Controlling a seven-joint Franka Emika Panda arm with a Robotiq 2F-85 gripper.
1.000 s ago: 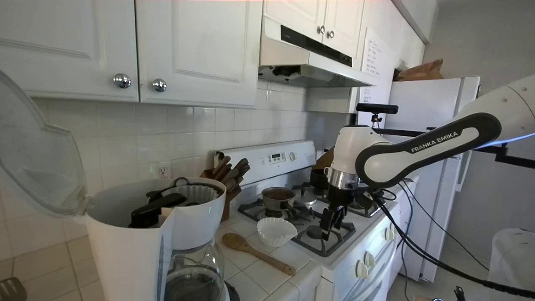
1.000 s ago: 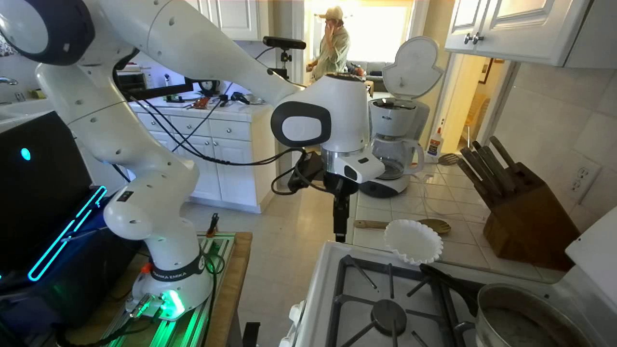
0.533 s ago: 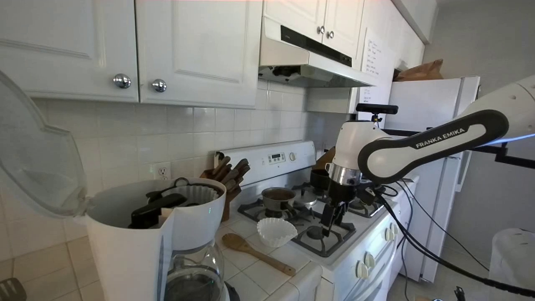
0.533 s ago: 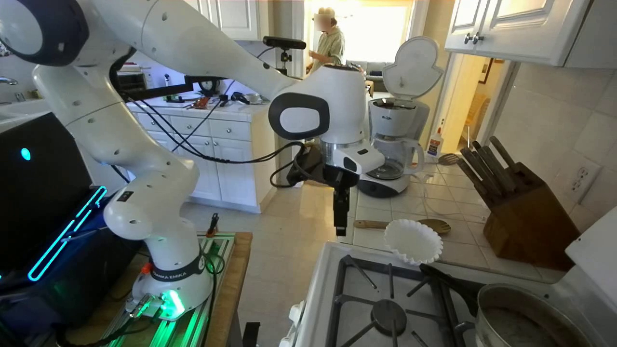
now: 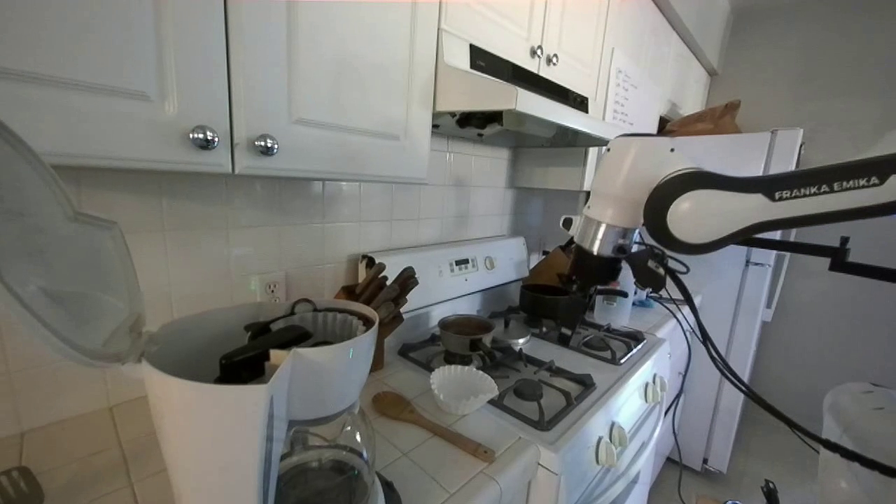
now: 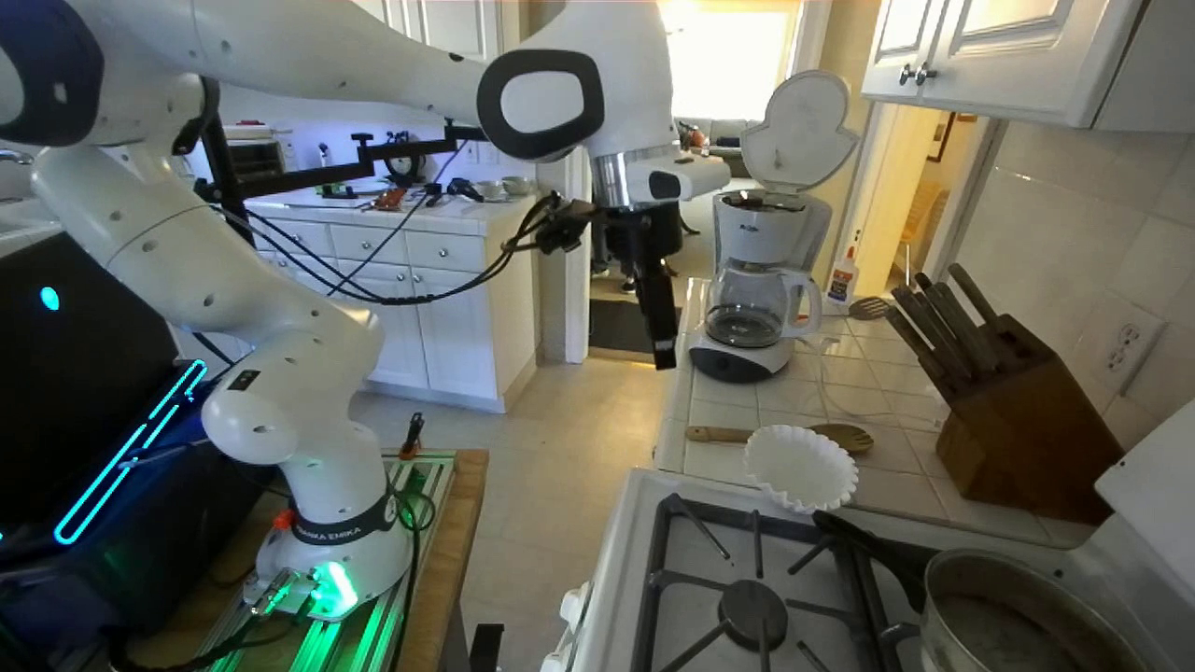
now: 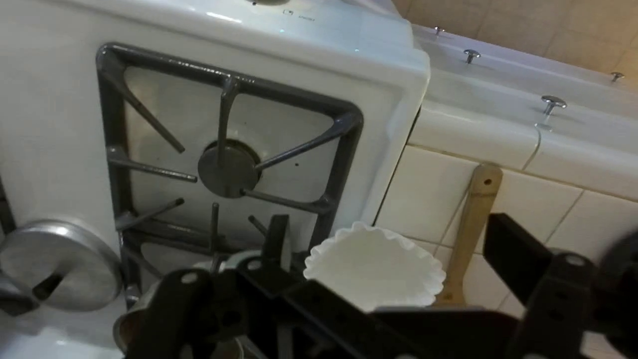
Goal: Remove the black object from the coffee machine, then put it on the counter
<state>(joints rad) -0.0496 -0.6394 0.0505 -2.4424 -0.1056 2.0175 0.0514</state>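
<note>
The white coffee machine (image 5: 210,427) stands at the near left in an exterior view with its lid up; it also shows in an exterior view (image 6: 761,233). A black object with a handle (image 5: 262,350) lies in its open top, beside a fluted white filter (image 5: 323,326) in the basket. My gripper (image 5: 572,327) is open and empty, raised high over the stove side and well away from the machine. It also shows in an exterior view (image 6: 665,359). In the wrist view, its fingers (image 7: 391,234) are wide apart. The tiled counter (image 6: 724,406) lies between stove and machine.
A loose white paper filter (image 6: 801,469) and a wooden spoon (image 5: 434,427) lie on the counter. A knife block (image 6: 1027,420) stands at the back by the wall. The stove carries a pot (image 5: 465,332) and a black pan (image 5: 549,302). The raised lid (image 5: 63,259) sticks up.
My gripper has moved up and away from the coffee machine, and it is tilted more. The person in the background is no longer visible. The machine and counter objects have not moved.
</note>
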